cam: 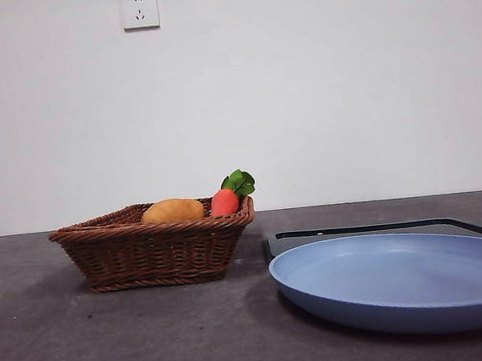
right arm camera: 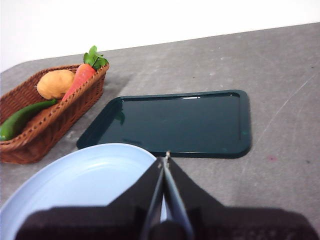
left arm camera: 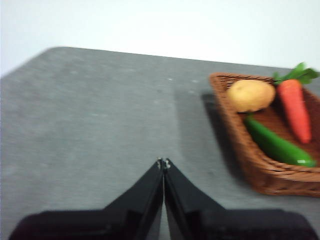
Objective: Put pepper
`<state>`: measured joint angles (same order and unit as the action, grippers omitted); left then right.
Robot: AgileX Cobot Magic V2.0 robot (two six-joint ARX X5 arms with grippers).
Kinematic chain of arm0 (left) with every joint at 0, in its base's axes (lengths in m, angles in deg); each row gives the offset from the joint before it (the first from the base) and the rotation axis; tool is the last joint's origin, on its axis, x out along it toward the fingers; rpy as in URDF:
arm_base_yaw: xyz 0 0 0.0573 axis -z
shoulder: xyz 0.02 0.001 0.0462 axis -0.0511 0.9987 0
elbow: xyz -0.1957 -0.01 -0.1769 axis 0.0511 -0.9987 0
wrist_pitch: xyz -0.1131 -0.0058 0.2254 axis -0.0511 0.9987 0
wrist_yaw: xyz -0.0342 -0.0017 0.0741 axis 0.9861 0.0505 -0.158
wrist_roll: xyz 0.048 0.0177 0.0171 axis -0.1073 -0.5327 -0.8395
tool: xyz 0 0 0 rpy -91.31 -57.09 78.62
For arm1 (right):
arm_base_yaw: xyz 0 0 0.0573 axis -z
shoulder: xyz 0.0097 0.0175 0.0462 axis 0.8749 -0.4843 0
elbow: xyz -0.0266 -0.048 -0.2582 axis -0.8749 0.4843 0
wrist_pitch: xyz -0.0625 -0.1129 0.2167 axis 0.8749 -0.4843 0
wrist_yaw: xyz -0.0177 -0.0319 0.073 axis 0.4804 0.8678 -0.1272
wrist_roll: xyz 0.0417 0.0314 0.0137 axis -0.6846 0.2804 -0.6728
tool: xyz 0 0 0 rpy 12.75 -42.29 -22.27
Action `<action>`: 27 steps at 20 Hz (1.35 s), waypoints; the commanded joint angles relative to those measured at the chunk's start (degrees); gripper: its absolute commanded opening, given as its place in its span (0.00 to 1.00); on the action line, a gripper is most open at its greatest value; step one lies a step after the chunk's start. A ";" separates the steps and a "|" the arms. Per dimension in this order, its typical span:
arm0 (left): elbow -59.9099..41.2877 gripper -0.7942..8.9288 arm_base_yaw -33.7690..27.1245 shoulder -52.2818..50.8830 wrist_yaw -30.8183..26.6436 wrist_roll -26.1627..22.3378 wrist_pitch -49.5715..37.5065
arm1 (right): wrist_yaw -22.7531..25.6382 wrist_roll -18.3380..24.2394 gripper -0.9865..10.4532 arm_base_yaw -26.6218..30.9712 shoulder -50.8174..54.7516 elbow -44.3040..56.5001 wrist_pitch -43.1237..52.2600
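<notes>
I see the pepper (left arm camera: pixel 277 144) lying in the wicker basket (left arm camera: pixel 250 165), along the basket's floor with its glossy end up against the rim; on right wrist cam it's the same pepper (right arm camera: pixel 22 119), long and dark green, leaning on the basket's near wall; front cam doesn't show it, the basket wall (cam: pixel 154 253) hides it.

Beside it in the basket: a potato (left arm camera: pixel 251 95) touching the pepper's thinner end, and a carrot (left arm camera: pixel 295 107) with green leaves, alongside the pepper; from the front only the potato top (cam: pixel 173 210) and carrot (cam: pixel 226 201) poke above the rim.

Left hand (left arm camera: pixel 163 163): jaws pressed together, tips meeting, gripping nothing; it hangs over bare desk (left arm camera: pixel 90 125), basket off to one side, apart from it.

Right hand (right arm camera: pixel 166 156): jaws closed tip to tip, empty; it sits over the edge of the blue plate (right arm camera: pixel 85 180), with the dark green tray (right arm camera: pixel 175 122) just past the plate; basket beside the tray.

Front cam: blue plate (cam: pixel 404 280) near and large on the right of the picture, tray (cam: pixel 382 228) behind it, basket to the left of both; neither arm in that view.
</notes>
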<state>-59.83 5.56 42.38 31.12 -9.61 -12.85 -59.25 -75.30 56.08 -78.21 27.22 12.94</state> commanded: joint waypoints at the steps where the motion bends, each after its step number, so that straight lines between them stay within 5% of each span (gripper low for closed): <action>1: -0.61 0.09 -0.09 -0.22 4.28 5.11 -1.01 | -0.07 -5.31 0.10 -0.04 0.22 0.24 0.68; 5: 0.11 0.09 -0.11 -0.22 9.42 10.32 -2.40 | -0.09 -13.00 0.09 -0.04 0.20 -0.81 1.11; 16: 12.79 0.09 -0.11 3.08 13.20 13.88 6.75 | -0.11 -13.53 0.09 -0.04 -5.05 -12.13 -0.57; 27: 29.77 0.09 -0.11 18.10 22.43 4.61 22.43 | -5.14 -1.44 0.09 -0.11 -22.69 -35.26 -23.85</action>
<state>-31.00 5.56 59.84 52.96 -1.52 8.98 -64.28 -80.48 56.08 -100.33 -6.68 -9.44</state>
